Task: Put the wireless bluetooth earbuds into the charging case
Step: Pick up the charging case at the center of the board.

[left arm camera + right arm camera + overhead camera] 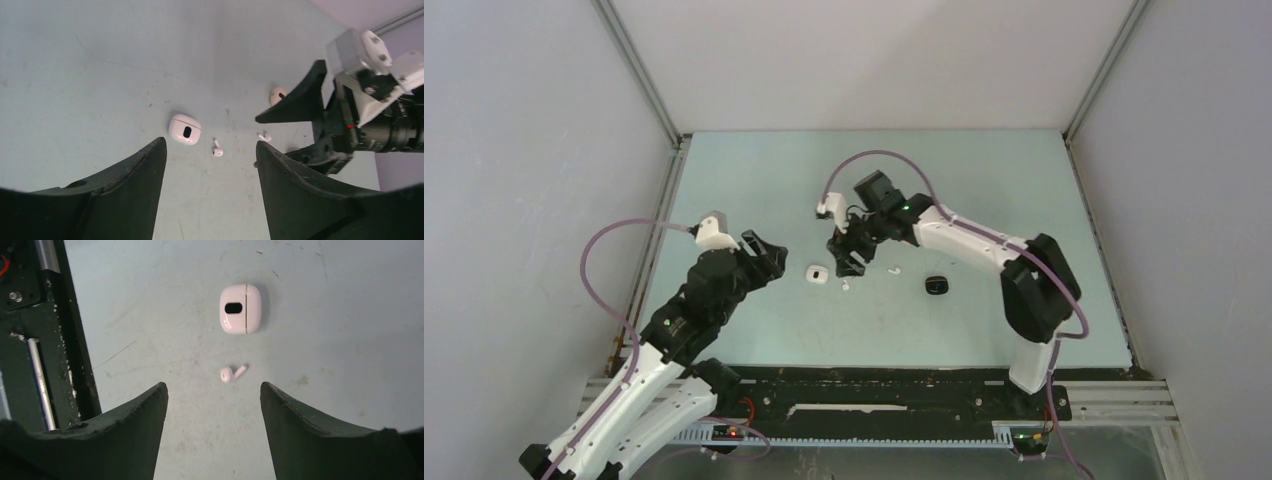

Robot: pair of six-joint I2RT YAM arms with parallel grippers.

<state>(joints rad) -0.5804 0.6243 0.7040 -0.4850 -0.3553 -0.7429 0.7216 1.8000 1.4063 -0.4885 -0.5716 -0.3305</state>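
- the left gripper (769, 258) hangs over the left part of the table (724, 180). its jaws stand fairly wide with nothing between them. its own camera looks past the fingers at the white things lying ahead.
- the white case (816, 272) lies flat just right of that gripper, touching neither tool. in the right wrist view a seam runs across it and the lid looks shut.
- the first white earbud (845, 286) lies on its side, just right of the case and a little nearer the arm bases. it is close to the case but apart from it.
- the right gripper (848, 262) hovers above that earbud, pointing down, jaws apart and empty. in its own view the earbud sits just ahead of the gap between the fingers.
- the second white earbud (891, 268) lies free on the table, to the right of the right gripper.
- the black case (936, 285) rests farther right, well apart from the white one.
- a beige case (277, 95) shows only in the left wrist view, half hidden behind a finger of the right gripper.
- step in hand, as i judge it: the right gripper is moving toward the white case. no earbud is in a case.
- the next move calls for bringing the right gripper left and down to the white case, then a gentle close, since it is small, rounded and likely to slip. the shut lid would also need opening, probably with the left gripper steadying the case.
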